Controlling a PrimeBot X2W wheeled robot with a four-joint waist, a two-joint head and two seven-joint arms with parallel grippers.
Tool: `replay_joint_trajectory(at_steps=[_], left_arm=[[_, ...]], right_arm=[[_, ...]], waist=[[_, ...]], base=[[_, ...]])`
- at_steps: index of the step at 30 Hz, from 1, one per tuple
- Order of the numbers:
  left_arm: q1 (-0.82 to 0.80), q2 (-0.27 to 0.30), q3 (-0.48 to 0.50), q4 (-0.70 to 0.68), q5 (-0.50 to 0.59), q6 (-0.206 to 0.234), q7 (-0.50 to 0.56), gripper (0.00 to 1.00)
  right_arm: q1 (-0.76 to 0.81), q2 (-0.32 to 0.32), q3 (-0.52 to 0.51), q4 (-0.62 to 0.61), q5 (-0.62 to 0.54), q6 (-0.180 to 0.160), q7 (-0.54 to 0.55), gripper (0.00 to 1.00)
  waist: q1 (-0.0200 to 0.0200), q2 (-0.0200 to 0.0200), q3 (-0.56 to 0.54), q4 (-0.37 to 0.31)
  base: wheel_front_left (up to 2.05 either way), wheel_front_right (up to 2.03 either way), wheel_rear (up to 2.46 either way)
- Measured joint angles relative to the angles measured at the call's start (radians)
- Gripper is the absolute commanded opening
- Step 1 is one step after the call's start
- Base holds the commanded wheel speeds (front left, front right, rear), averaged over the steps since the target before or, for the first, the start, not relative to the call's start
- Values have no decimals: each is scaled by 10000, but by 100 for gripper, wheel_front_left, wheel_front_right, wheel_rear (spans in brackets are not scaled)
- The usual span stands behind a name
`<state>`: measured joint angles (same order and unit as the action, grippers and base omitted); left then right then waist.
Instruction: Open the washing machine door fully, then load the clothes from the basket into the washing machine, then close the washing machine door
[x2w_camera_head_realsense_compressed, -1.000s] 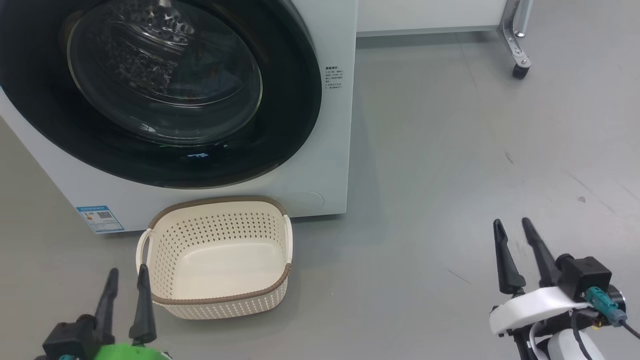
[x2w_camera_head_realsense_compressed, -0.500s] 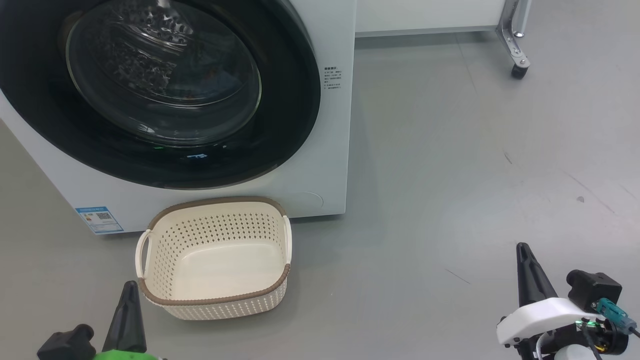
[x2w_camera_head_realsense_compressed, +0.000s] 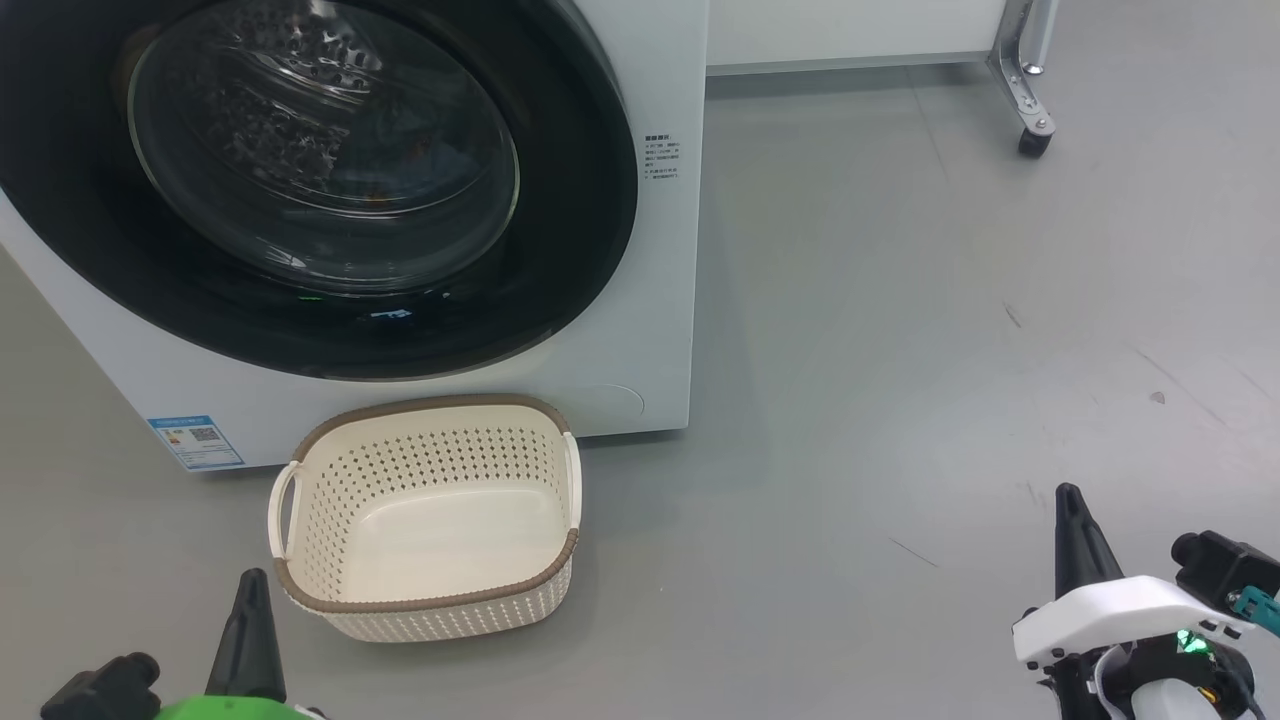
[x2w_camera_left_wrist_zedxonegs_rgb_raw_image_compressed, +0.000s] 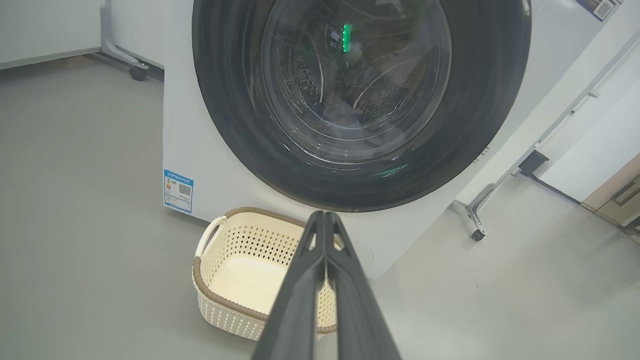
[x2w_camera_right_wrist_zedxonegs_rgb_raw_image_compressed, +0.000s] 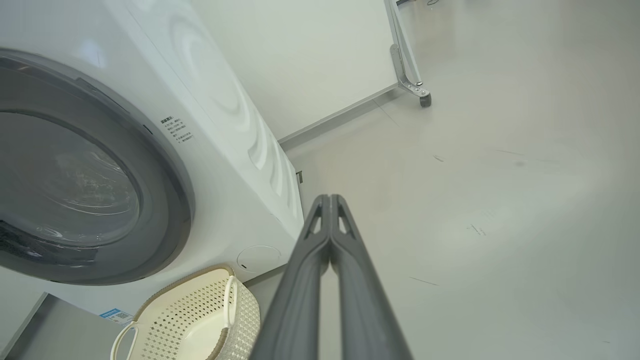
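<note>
The basket (x2w_camera_head_realsense_compressed: 440, 612) sits on scuffed grey floor (x2w_camera_head_realsense_compressed: 900, 350) before the washing machine (x2w_camera_head_realsense_compressed: 662, 300).

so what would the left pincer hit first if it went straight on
Likely the lower rim of the door: the left pincer aims over the basket towards it. Depth is unclear; it might clip the basket's far rim.

basket (x2w_camera_head_realsense_compressed: 425, 600) on floor (x2w_camera_head_realsense_compressed: 900, 350) before washing machine (x2w_camera_head_realsense_compressed: 660, 300)

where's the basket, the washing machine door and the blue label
basket (x2w_camera_head_realsense_compressed: 450, 545): head view, bare inner floor
washing machine door (x2w_camera_head_realsense_compressed: 320, 150): head view, centre of the glass bowl
blue label (x2w_camera_head_realsense_compressed: 195, 441): head view, middle of the sticker
</note>
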<state>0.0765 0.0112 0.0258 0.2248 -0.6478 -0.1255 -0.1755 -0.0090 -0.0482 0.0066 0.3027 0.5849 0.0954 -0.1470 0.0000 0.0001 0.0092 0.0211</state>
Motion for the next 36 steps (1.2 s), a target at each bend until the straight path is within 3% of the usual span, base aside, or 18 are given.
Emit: replay_joint_trajectory(at_steps=[36], left_arm=[[-589,65,188,242,-4451,0,1321,0]], right_arm=[[-238,69,-713,-35,4652,94,1289,0]], waist=[[0,0,-31,-101]], base=[[0,0,0]])
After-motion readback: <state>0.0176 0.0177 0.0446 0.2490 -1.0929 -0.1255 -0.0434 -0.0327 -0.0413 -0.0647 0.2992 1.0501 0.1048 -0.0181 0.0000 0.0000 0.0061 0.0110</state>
